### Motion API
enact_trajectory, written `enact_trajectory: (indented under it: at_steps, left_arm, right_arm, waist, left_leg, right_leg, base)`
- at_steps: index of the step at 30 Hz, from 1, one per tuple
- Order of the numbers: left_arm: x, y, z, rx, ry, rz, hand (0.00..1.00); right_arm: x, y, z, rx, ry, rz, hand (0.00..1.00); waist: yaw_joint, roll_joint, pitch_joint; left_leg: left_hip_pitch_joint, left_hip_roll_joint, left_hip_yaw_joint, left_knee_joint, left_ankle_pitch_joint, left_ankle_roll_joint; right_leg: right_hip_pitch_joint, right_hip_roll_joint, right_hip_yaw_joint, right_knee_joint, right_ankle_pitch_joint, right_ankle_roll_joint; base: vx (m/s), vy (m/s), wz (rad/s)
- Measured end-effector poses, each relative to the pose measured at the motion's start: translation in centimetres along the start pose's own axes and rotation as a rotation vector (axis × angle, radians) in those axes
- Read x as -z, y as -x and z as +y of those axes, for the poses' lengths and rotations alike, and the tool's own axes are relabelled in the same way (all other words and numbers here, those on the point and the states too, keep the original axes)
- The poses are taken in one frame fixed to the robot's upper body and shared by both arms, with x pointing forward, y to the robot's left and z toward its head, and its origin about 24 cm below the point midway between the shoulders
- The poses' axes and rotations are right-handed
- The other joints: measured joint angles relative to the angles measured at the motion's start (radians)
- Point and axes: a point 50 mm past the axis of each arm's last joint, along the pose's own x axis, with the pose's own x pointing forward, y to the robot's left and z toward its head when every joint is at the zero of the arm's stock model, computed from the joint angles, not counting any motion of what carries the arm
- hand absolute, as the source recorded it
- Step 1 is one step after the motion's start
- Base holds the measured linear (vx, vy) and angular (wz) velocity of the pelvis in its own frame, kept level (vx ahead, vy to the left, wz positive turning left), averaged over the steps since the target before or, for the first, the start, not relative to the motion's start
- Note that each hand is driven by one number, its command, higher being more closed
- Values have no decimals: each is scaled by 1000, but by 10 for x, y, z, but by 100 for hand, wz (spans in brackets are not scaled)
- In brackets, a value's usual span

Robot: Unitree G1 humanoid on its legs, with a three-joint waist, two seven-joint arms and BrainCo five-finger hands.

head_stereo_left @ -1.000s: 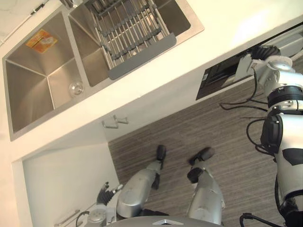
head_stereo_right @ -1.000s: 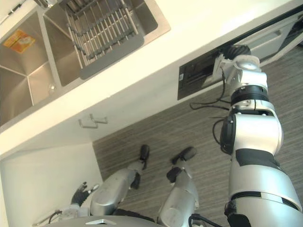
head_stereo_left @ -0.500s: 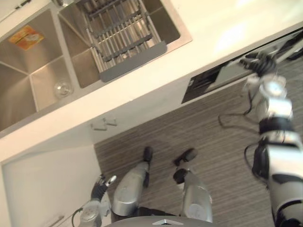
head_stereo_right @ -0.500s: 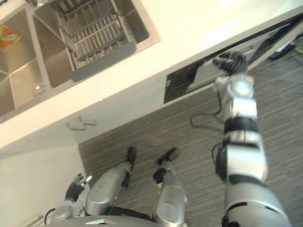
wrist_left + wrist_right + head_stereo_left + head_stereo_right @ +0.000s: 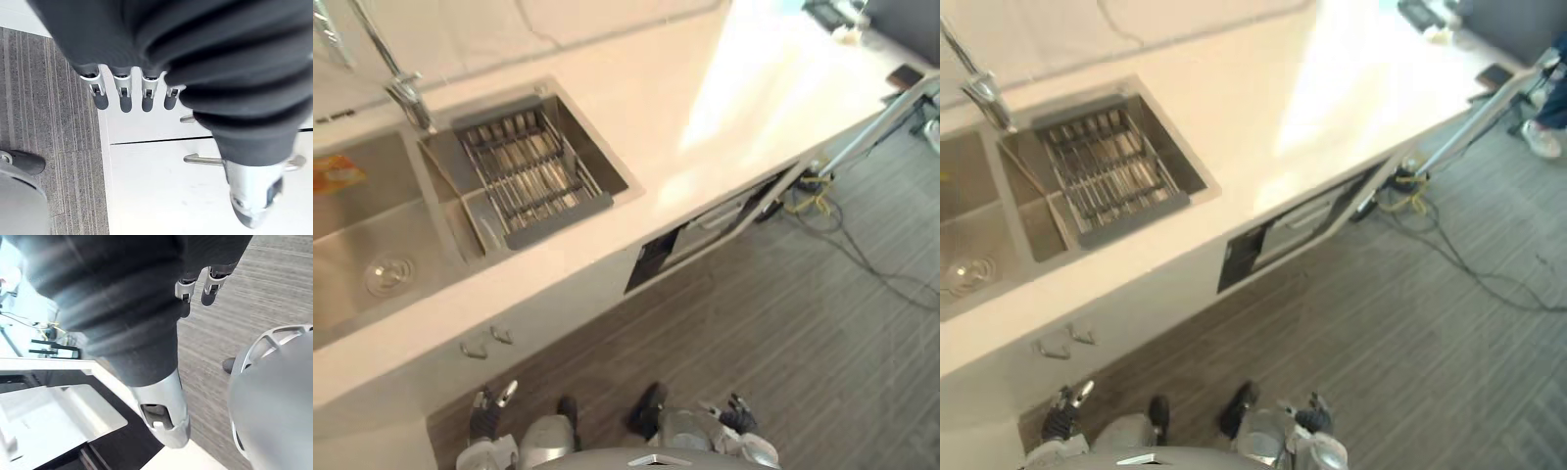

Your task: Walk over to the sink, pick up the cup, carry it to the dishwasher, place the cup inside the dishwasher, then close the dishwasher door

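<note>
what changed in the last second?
The right hand came down from the dark dishwasher opening under the white counter to the robot's side, open and empty. The camera shifted too. The left hand stays low and open; the dishwasher stays ajar.

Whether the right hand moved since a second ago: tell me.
Yes. The right hand, earlier up at the dishwasher, now hangs low, well clear of it.
</note>
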Motion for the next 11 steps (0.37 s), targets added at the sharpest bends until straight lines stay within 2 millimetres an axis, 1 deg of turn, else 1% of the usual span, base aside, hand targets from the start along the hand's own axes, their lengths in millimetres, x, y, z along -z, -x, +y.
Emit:
enact_trajectory:
  at_steps: [1,2,3,4,5,6,7,8,9,10,11]
  left_arm:
    - [2,0,3,-3,-19,10,0]
    - [3,0,5,-4,-38,17,0]
    - [3,0,10,-1,-86,25,0]
    - [3,-1,11,5,-109,28,0]
    - [3,-1,11,8,-121,31,0]
    - [-1,-6,8,29,-164,46,0]
    - [0,-8,10,36,-195,71,0]
    - [-1,-9,12,34,-209,75,0]
    - [-2,-10,16,26,-227,83,0]
    - [2,-9,13,26,-224,101,0]
    - [8,-7,7,34,-212,117,0]
  right_arm:
    - [2,1,0,-10,6,5,0]
    - [4,2,0,-22,22,9,0]
    - [8,3,3,-46,59,13,0]
    - [10,4,4,-57,68,19,0]
    - [11,4,4,-60,65,20,0]
    - [15,6,2,-50,41,25,0]
    - [18,8,4,-52,33,34,0]
    - [21,9,5,-53,28,41,0]
    - [27,12,6,-52,20,63,0]
    - [27,11,2,-41,8,63,0]
    - [26,11,-2,-33,10,59,0]
  waist:
    - [-3,-2,-5]
    - [-2,-13,-11]
    - [-1,-27,-29]
    - [-2,-34,-37]
    - [-4,-35,-41]
    - [-30,-32,-46]
    - [-40,-37,-47]
    - [-41,-47,-52]
    - [-40,-83,-69]
    - [-39,-48,-76]
    - [-44,-38,-75]
  left_leg:
    - [13,-3,-7,-5,0,0]
    - [23,-6,-15,-8,-5,-6]
    - [29,0,-45,-14,-7,-12]
    - [29,2,-69,-21,-4,-14]
    - [30,2,-86,-29,1,-14]
    - [34,14,-157,-44,26,-10]
    - [19,10,-200,-43,31,-19]
    - [15,-1,-210,-41,36,-30]
    - [9,-34,-225,-43,37,-39]
    - [12,-26,-225,-42,38,-48]
    - [32,-22,-225,-46,38,-49]
  right_leg:
    - [-6,-18,12,56,-10,-11]
    - [-11,-15,43,79,-2,-3]
    - [-11,14,141,81,-2,-3]
    - [-11,34,203,73,-2,-3]
    - [-12,44,242,73,-2,-3]
    - [-1,111,390,10,-85,25]
    - [29,179,483,-125,-123,39]
    - [41,190,507,-173,-112,39]
    - [64,171,513,-205,-115,82]
    - [72,175,497,-199,-122,72]
    - [92,179,485,-209,-130,70]
  base:
    - [50,82,40]
    - [40,9,36]
    - [50,-15,42]
    - [44,-33,48]
    - [63,-78,91]
    - [108,-175,120]
    - [109,-205,123]
    - [93,-256,82]
    - [79,-173,52]
    - [118,-162,48]
    - [96,-56,24]
